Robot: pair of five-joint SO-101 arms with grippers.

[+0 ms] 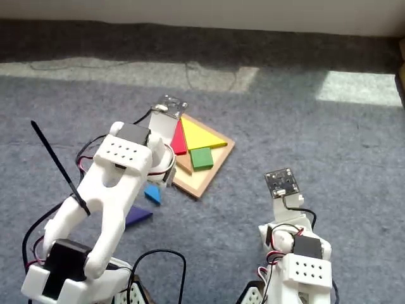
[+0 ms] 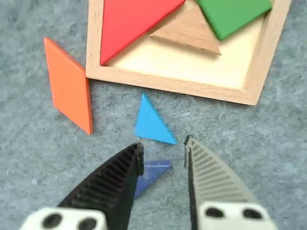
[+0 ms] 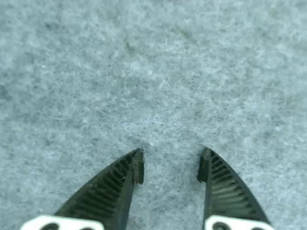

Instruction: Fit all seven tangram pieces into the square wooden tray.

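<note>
The square wooden tray (image 1: pixel 204 184) lies on the carpet and holds a yellow triangle (image 1: pixel 199 134), a red triangle (image 1: pixel 178 140), a green square (image 1: pixel 201 158) and a wood-coloured triangle (image 2: pixel 189 31). Outside the tray's rim (image 2: pixel 192 86) lie an orange parallelogram (image 2: pixel 69 86), a light blue triangle (image 2: pixel 151 123) and a dark blue piece (image 2: pixel 152 172). My left gripper (image 2: pixel 163 151) is open just above the carpet, its tips short of the light blue triangle, with the dark blue piece showing between the fingers. My right gripper (image 3: pixel 171 165) is open over bare carpet, holding nothing.
The grey-blue carpet (image 1: pixel 304 126) stretches wide to the right of the tray. The left arm (image 1: pixel 107 190) covers the tray's left side in the high view. The right arm (image 1: pixel 297 253) stands at the bottom right. Cables (image 1: pixel 158 259) trail near the arm bases.
</note>
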